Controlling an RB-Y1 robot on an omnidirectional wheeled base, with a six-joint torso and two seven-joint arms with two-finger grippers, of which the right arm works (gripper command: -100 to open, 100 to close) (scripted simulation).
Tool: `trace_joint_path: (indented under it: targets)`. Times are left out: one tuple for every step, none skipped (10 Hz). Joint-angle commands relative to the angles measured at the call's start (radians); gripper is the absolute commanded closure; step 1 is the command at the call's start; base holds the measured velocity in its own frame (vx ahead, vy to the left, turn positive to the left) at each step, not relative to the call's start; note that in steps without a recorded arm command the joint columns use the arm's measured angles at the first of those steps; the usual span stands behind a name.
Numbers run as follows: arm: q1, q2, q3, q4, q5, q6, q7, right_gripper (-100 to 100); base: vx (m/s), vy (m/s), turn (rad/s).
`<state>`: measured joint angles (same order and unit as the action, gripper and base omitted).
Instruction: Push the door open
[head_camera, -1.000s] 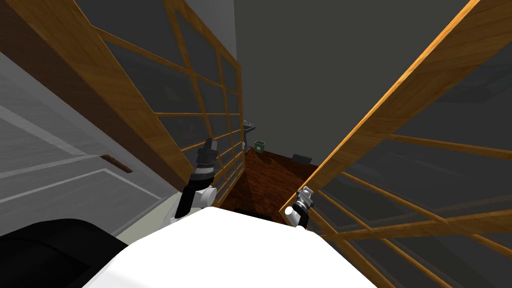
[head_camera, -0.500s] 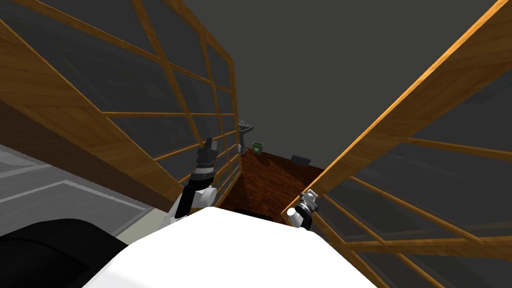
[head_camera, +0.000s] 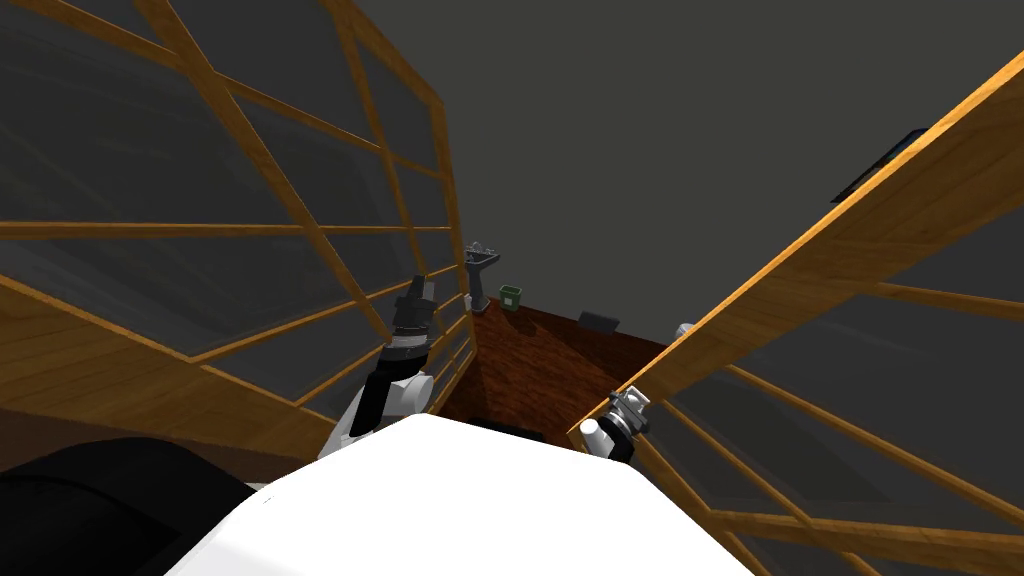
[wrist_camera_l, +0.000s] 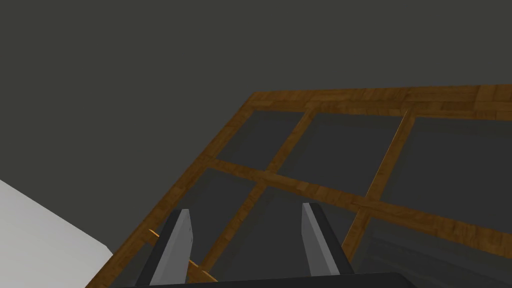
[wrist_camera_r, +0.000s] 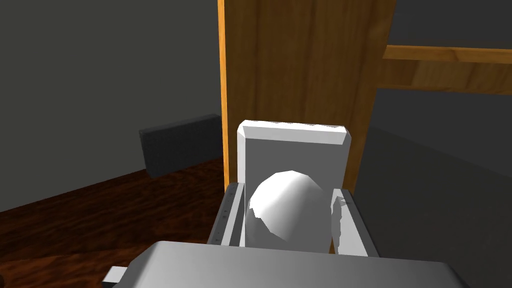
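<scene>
Door (head_camera: 820, 255): stood on the right, wood-framed with dark panes, angled over the brown floor (head_camera: 540, 350). Judged it stiff, fairly heavy, free on hinges. Found the left end effector (wrist_camera_l: 245, 210) spread open beside another glazed panel (head_camera: 250, 228), the right end effector (head_camera: 628, 410) clamped round the smooth, likely slippery white knob (wrist_camera_r: 290, 215), the natural hold.

White forearms (head_camera: 404, 392), dark joints, thin light grey fingers (wrist_camera_l: 175, 245).
</scene>
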<state>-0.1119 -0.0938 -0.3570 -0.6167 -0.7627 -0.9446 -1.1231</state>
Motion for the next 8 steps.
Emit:
trace_joint_path:
  targets:
    - [-0.004, -0.006, -0.016, 0.014, -0.011, -0.011, 0.0, 100, 0.199, -0.032, -0.061]
    - [0.001, 0.001, -0.012, -0.001, -0.008, -0.002, 0.006, 100, 0.078, -0.018, -0.031]
    - [0.003, -0.006, -0.027, 0.001, -0.019, -0.008, 0.009, 100, 0.13, -0.035, -0.045]
    - [0.005, -0.009, -0.035, 0.002, -0.025, -0.01, 0.01, 100, 0.18, -0.062, -0.058]
    - [0.006, -0.013, -0.045, 0.004, -0.033, -0.013, 0.012, 100, 0.177, -0.09, -0.045]
    - [0.008, -0.017, -0.056, 0.007, -0.042, -0.016, 0.013, 100, 0.183, -0.104, -0.058]
    - [0.008, -0.017, -0.056, 0.007, -0.042, -0.016, 0.013, 100, 0.147, -0.082, -0.014]
    - [0.008, -0.017, -0.056, 0.007, -0.042, -0.016, 0.013, 100, 0.066, -0.051, -0.002]
